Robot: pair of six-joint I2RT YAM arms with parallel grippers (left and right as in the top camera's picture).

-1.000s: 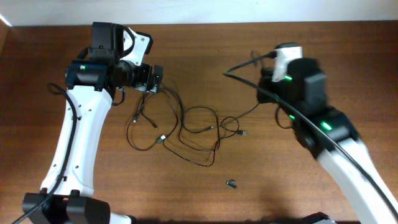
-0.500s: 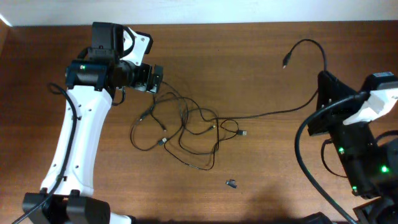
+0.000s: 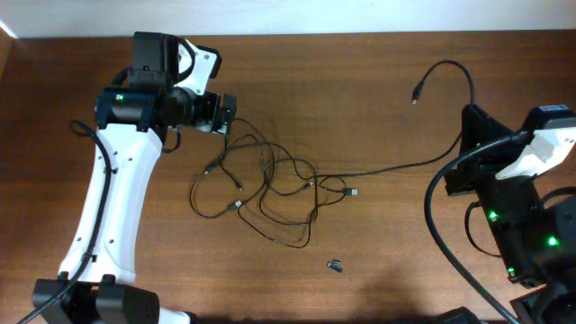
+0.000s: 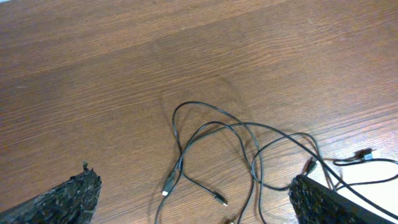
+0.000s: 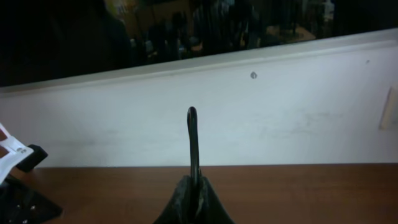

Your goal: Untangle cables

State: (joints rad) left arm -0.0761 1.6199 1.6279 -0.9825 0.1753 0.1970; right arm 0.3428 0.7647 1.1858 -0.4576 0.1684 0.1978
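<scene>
Drawn rightward since earlier, one cable (image 3: 387, 168) of three rises off worktop (image 3: 387, 256); right jaws pinch it, left jaws wide.

cables (image 3: 267, 178) on table (image 3: 360, 90), stub (image 3: 334, 265) before them

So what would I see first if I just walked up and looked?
First you'd see the messy tangle of thin black cables in the middle of the brown table. One long cable runs out of it to the right, where the right gripper pinches it tight, and its loose end curls away above. The left gripper hangs wide open at the tangle's upper left.
</scene>
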